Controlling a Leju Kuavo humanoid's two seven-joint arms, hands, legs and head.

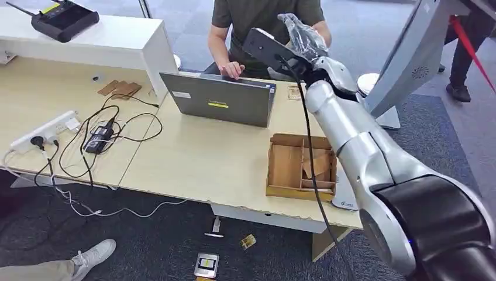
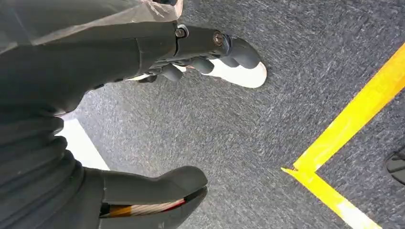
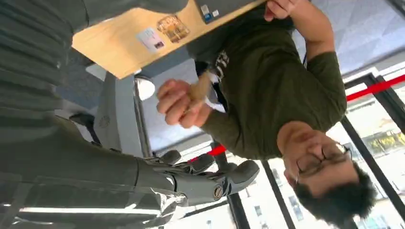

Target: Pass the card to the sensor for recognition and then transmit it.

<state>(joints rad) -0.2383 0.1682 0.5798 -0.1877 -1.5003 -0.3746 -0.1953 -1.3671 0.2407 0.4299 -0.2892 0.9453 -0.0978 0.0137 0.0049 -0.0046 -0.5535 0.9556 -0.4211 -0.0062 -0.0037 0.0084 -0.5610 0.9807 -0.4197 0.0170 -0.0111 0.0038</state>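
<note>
A pale wooden table [image 1: 193,158] is carrying a grey laptop [image 1: 219,98], a divided cardboard box [image 1: 301,167] near its right edge, a white power strip [image 1: 44,130] and tangled black cables [image 1: 96,137]. Small flat items, possibly cards [image 1: 206,264], are lying on the dark carpet [image 1: 146,246] below its front edge.

Office, wooden desk [image 1: 193,158], open laptop [image 1: 219,98], power strip [image 1: 44,132], grey carpet [image 1: 146,246]
</note>
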